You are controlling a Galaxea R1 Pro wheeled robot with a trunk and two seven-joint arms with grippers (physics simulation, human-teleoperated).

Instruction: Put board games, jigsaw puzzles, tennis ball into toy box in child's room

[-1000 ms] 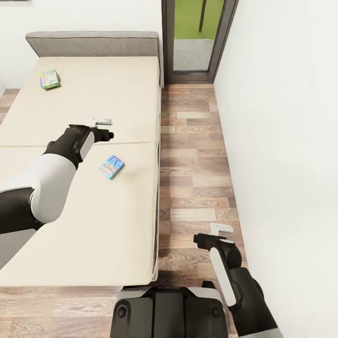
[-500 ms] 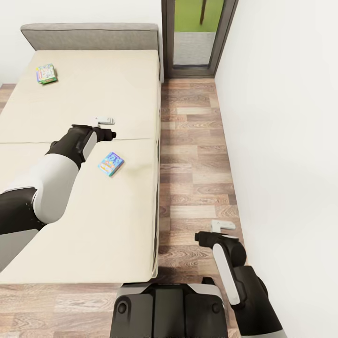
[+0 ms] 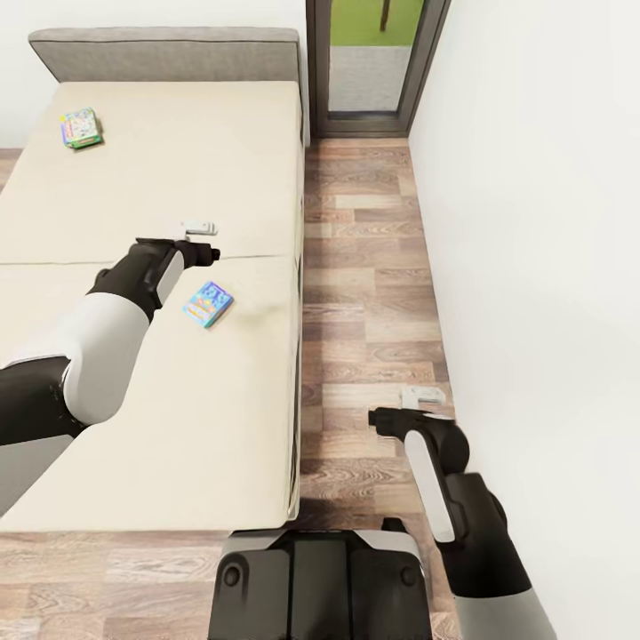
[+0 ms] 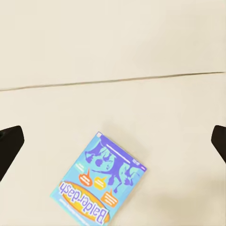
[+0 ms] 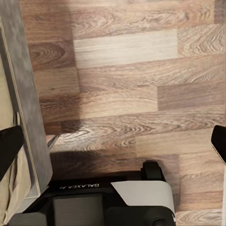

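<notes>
Two board games lie on the beige bed (image 3: 178, 418). A blue one (image 3: 208, 304) sits near the mattress's right edge, and a yellow-green one (image 3: 80, 128) lies far left by the grey headboard. My left gripper (image 3: 199, 228) hovers open over the mattress, just beyond the blue game. In the left wrist view that blue board game (image 4: 99, 186) lies flat, printed "Balderdash", apart from my left gripper (image 4: 113, 141), whose dark fingertips (image 4: 9, 146) stand wide. My right gripper (image 3: 422, 396) hangs open over the wooden floor beside the bed, holding nothing.
A strip of wooden floor (image 3: 373, 293) runs between the bed and a white wall (image 3: 533, 267). A dark-framed glass door (image 3: 364, 67) stands at its far end. My base (image 3: 316, 582) sits at the bed's foot. The right wrist view has the bed frame (image 5: 28, 108) and floor.
The whole picture has shifted, so the camera has moved. My right gripper has gone a little forward over the floor. The left gripper and both games keep their places.
</notes>
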